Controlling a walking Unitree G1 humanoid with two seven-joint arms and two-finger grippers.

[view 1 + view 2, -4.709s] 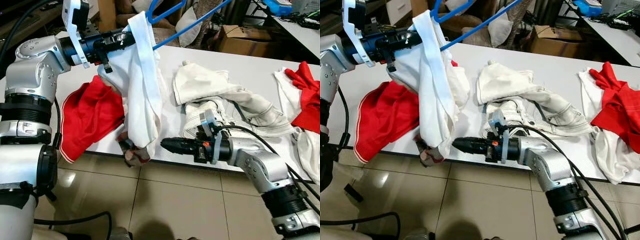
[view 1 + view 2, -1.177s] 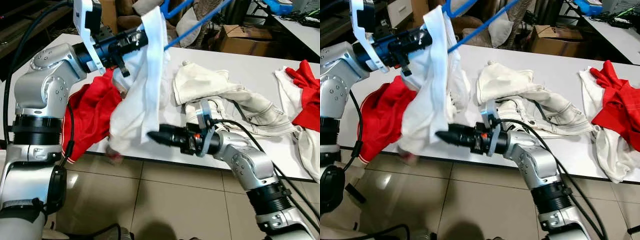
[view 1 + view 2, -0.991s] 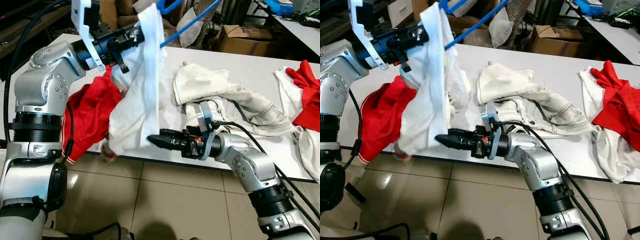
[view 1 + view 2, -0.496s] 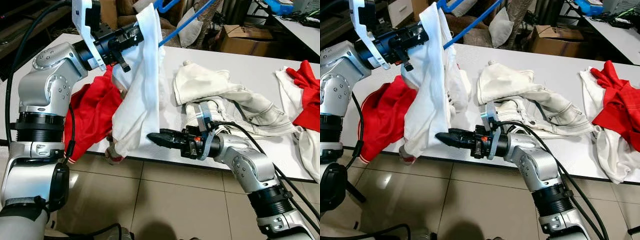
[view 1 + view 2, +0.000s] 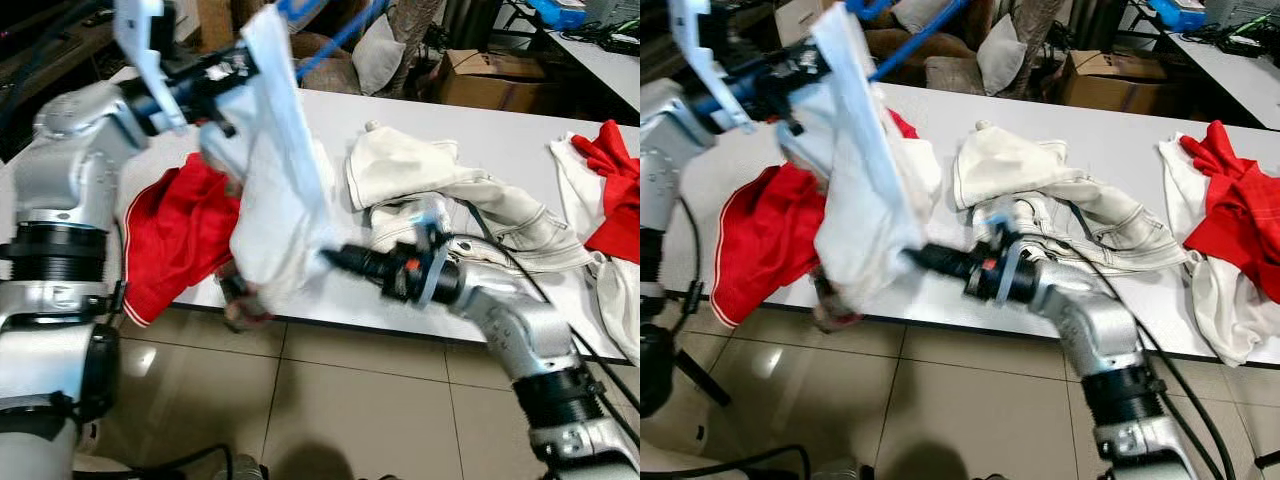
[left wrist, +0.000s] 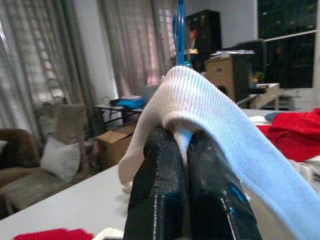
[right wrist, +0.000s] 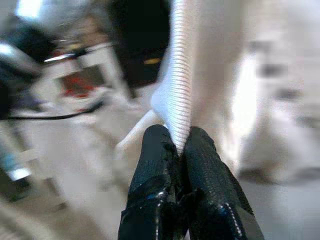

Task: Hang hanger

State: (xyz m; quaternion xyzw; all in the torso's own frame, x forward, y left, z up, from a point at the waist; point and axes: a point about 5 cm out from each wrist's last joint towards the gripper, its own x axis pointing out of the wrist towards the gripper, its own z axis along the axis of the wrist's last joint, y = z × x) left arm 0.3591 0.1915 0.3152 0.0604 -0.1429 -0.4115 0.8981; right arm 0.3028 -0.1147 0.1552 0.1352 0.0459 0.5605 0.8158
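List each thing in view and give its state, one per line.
White shirt: hanging off the table edge, pinched by both grippers.
Blue hanger: raised, running into the shirt's top.
Left gripper: shut on the shirt's top.
Right gripper: shut on the shirt's ribbed edge.
Red cloth: lying crumpled on the table.
Cream clothes: heaped on the table.

A white bench carries a red garment at left, cream clothes in the middle and another red garment at right. A cardboard box stands beyond.
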